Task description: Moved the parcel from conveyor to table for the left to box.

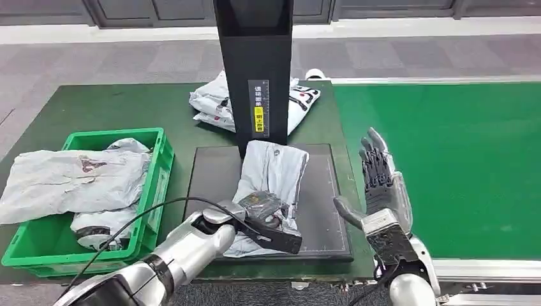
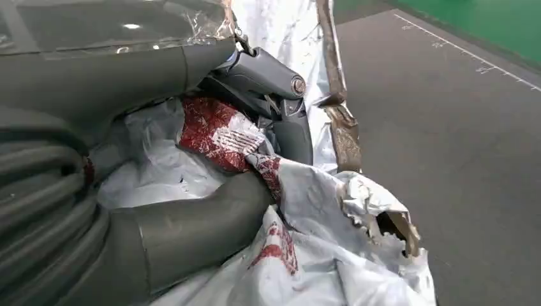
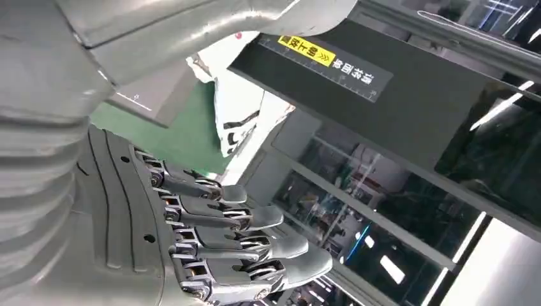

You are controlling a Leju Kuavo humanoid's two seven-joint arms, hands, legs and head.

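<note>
Crumpled grey plastic parcel bag (image 1: 271,185) lies on the dark flat scale plate (image 1: 325,204), at the foot of the black upright scanner post (image 1: 254,70). Left hand (image 1: 258,220) grips the parcel's near end, thumb and fingers (image 2: 281,95) closed into the wrinkled film. Right hand (image 1: 379,185) is raised beside the plate, fingers (image 3: 255,245) straight, holding nothing. Green plastic crate (image 1: 156,185) of grey bags sits left of the plate.

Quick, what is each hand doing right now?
Left hand: gripping the grey parcel on the dark pad.
Right hand: open, holding nothing.

right hand (image 3: 191,255) fingers (image 3: 255,245) extended, apart; black post (image 3: 395,108) beyond.
</note>
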